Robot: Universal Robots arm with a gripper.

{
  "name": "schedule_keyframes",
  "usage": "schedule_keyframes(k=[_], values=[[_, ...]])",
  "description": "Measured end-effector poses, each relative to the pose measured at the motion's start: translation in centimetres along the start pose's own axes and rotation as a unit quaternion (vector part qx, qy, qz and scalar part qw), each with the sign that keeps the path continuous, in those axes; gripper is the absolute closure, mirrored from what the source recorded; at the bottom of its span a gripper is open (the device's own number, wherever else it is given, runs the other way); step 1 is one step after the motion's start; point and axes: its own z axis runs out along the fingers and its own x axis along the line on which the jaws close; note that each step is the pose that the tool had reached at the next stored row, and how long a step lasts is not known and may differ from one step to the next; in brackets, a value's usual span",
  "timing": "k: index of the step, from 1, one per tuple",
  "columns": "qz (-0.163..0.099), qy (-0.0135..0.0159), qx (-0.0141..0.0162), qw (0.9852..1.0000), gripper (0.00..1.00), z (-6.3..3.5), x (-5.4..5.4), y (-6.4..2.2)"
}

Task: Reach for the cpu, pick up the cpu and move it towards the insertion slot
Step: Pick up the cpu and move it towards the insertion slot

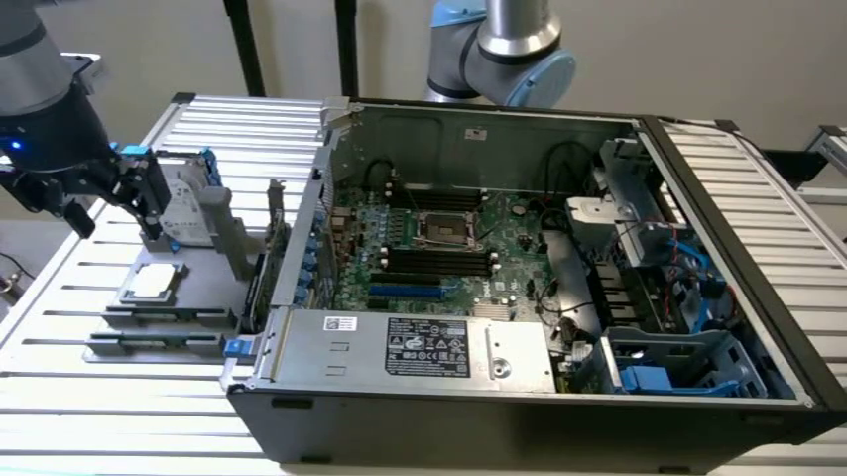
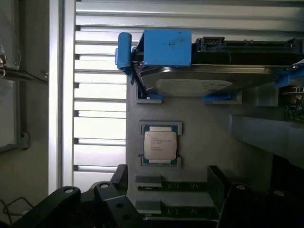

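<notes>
The cpu (image 1: pixel 153 281) is a small square chip with a silver top, lying flat in a grey holder (image 1: pixel 198 260) on the slatted table, at the exterior view's left. My gripper (image 1: pixel 113 206) hangs above and a little behind it, apart from it. In the wrist view the cpu (image 2: pixel 160 144) lies just beyond the black fingers (image 2: pixel 120 177), which stand wide apart around nothing; the gripper (image 2: pixel 167 175) is open. The insertion slot (image 1: pixel 446 230), a metal-framed square socket, sits on the motherboard inside the open computer case.
A silver hard drive in a blue caddy (image 2: pixel 199 80) stands upright in the holder right behind the cpu (image 1: pixel 185 206). The grey metal rear panel of the computer case (image 1: pixel 530 416) lies between holder and socket. A second arm (image 1: pixel 510 50) stands behind the case.
</notes>
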Motion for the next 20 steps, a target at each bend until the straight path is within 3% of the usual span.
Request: schedule_keyframes(k=[20], values=[[-0.002,-0.0006,-0.001,1.0,0.23,3.62,0.0,-0.16]])
